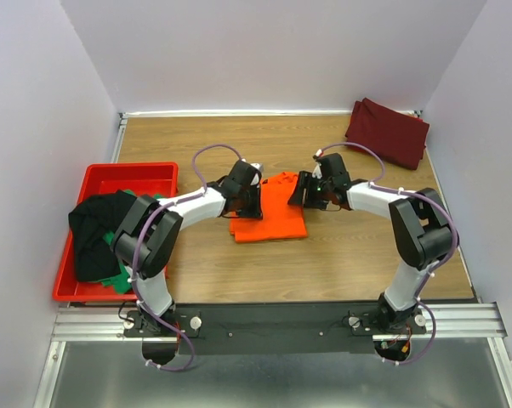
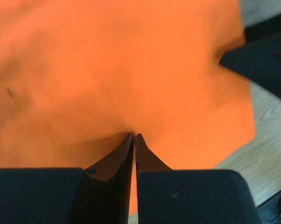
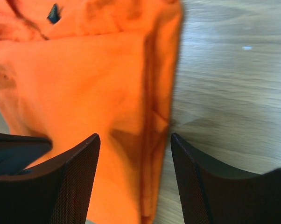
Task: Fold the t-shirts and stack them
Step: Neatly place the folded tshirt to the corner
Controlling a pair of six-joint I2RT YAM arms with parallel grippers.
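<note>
The bright orange t-shirt (image 1: 270, 218) lies partly folded on the table's middle. My left gripper (image 1: 248, 201) is over its left half. In the left wrist view the jaws (image 2: 134, 136) are shut with the orange cloth (image 2: 112, 70) flat beneath their tips. My right gripper (image 1: 302, 193) is at the shirt's upper right edge. It is open (image 3: 135, 140) and its fingers straddle the shirt's folded edge (image 3: 154, 116) without closing on it. The dark maroon t-shirt (image 1: 387, 132) lies folded at the far right corner. The black t-shirt (image 1: 94, 234) and a green one (image 1: 118, 277) lie in the red bin.
A red bin (image 1: 133, 175) stands at the table's left edge. The wooden table (image 1: 366, 255) shows bare wood around the orange shirt. Walls close in on three sides. The right gripper's dark body (image 2: 266, 65) shows in the left wrist view.
</note>
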